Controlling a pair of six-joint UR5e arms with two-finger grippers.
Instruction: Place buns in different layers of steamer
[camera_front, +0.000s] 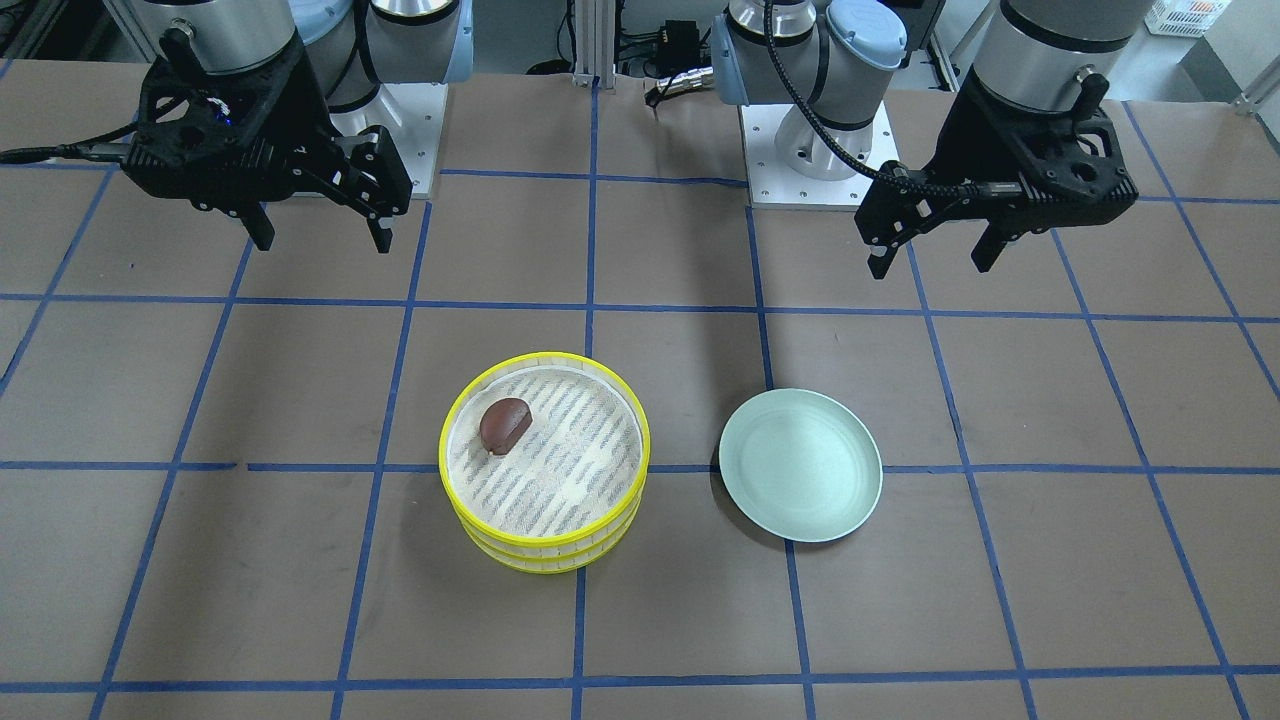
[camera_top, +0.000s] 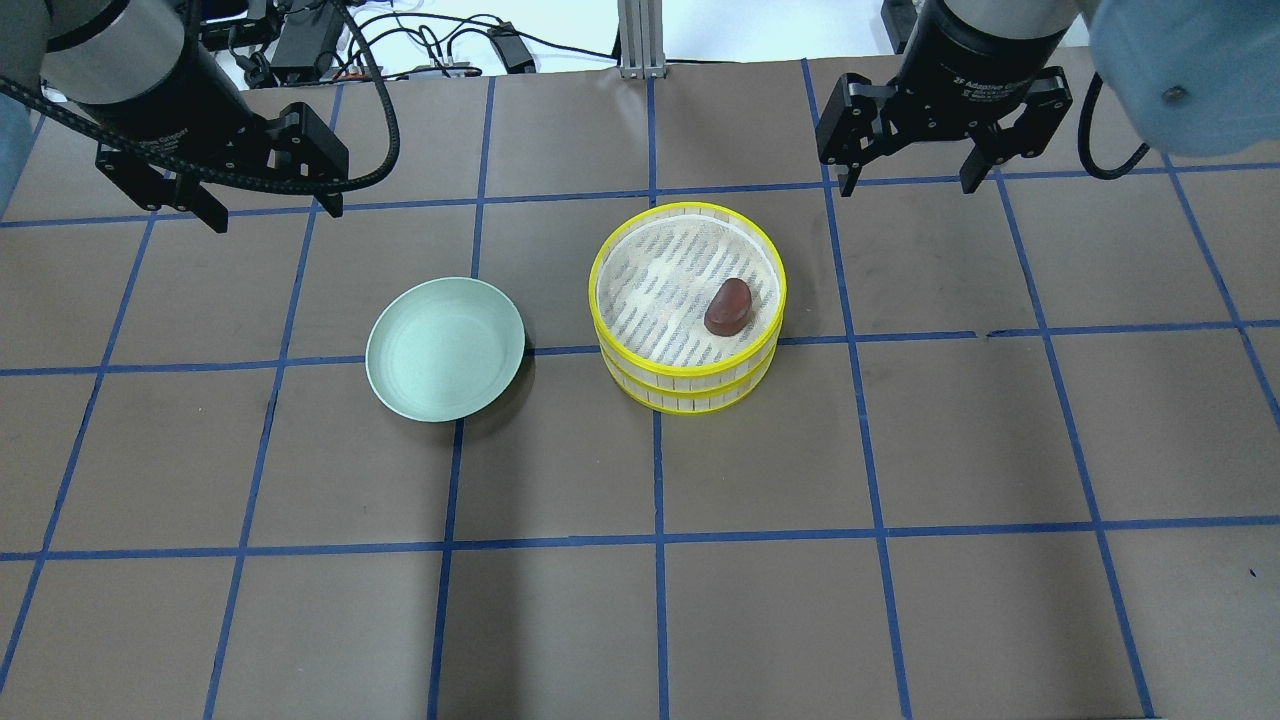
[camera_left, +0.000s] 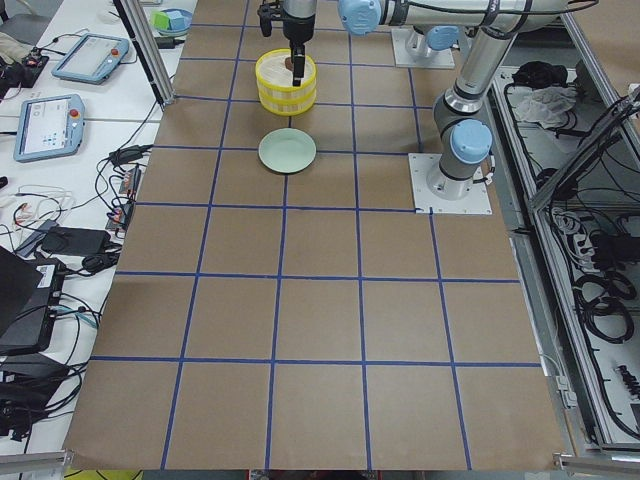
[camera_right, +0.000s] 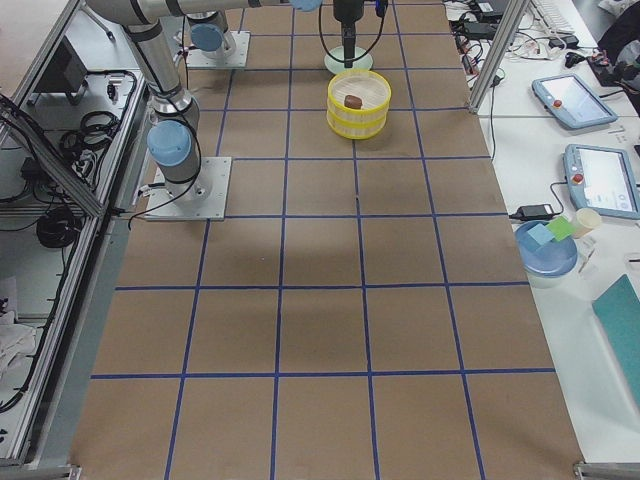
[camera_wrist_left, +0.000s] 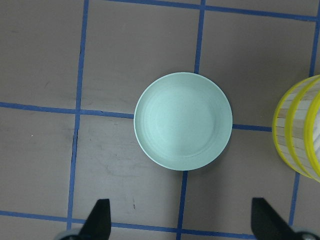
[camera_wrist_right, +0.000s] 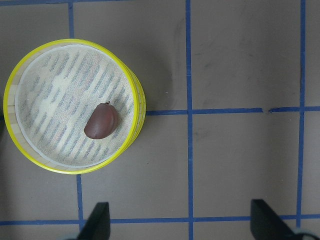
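- The dark brown bun lay on the slatted floor of the upper layer of the steamer. It sat off-centre, toward the side the right arm came in from.
- In the right wrist view its long axis ran on a diagonal, lower left to upper right. A grasp across its narrow width would probably need some wrist rotation first.
- The lower layer sat directly beneath, its floor wholly covered by the tier above. The cream bun showed in no view — whether it was inside the lower layer could not be told.
- The steamer stood on the counter just beside a pale green plate, apart from it and not touching.
- The right end effector hung high with its fingers spread wide, gripping nothing. In the overhead view the bun lay below it and to its left.
- The left end effector hung high too, fingers parted and carrying nothing. Its wrist camera looked down on the plate, with only the steamer's wall at the frame edge.
- The right arm was therefore the nearer one to bun and steamer — judged the likelier arm for any further move there.
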